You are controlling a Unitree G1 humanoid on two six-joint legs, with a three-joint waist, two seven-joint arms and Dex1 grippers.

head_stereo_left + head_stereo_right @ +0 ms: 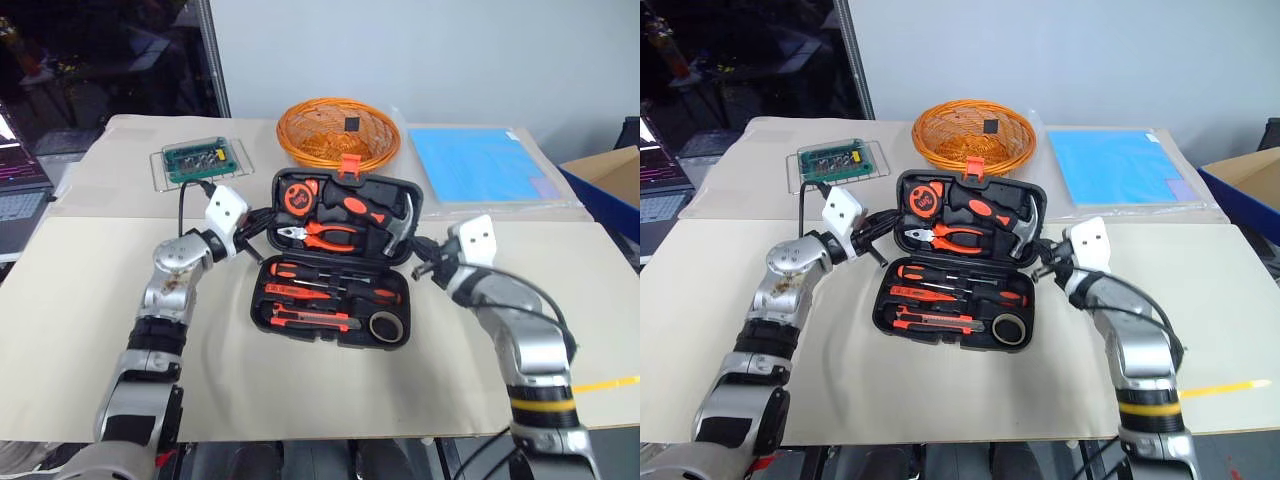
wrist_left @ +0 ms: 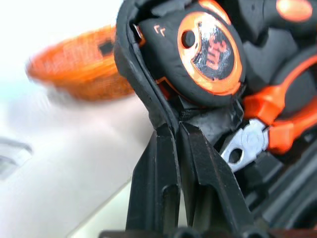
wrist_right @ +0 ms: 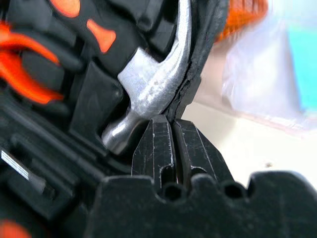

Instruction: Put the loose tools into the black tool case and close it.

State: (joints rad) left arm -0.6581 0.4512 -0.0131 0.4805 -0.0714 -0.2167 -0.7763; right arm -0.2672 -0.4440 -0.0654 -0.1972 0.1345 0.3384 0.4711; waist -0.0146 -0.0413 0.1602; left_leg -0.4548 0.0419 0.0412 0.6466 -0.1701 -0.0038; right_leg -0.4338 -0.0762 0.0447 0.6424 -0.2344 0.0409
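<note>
Beige-covered bench (image 1: 120,340), grey wall behind, dark monitor area past the far-left corner.

Left gripper (image 2: 174,130): fingers pinched together on the left rim of the black tool case (image 1: 340,262) lid, beside the tape measure (image 2: 210,52) and the pliers (image 1: 325,236). Right gripper (image 3: 171,124): fingers closed on the lid's right rim, next to the hammer (image 3: 148,91) head.

Case at bench centre, open, lid half raised toward the far edge, orange latch on its top edge. Lower tray slots filled: two orange-and-black-handled screwdrivers (image 1: 335,290), utility knife (image 1: 310,320), tape roll (image 1: 384,326) at the tray's near-right corner. Red tester screwdriver not told apart with certainty.

Orange wicker basket (image 1: 338,132) just behind the case. Green circuit board (image 1: 200,160) in a clear tray toward the far-left corner. Blue sheet (image 1: 480,165) toward the far-right corner.
</note>
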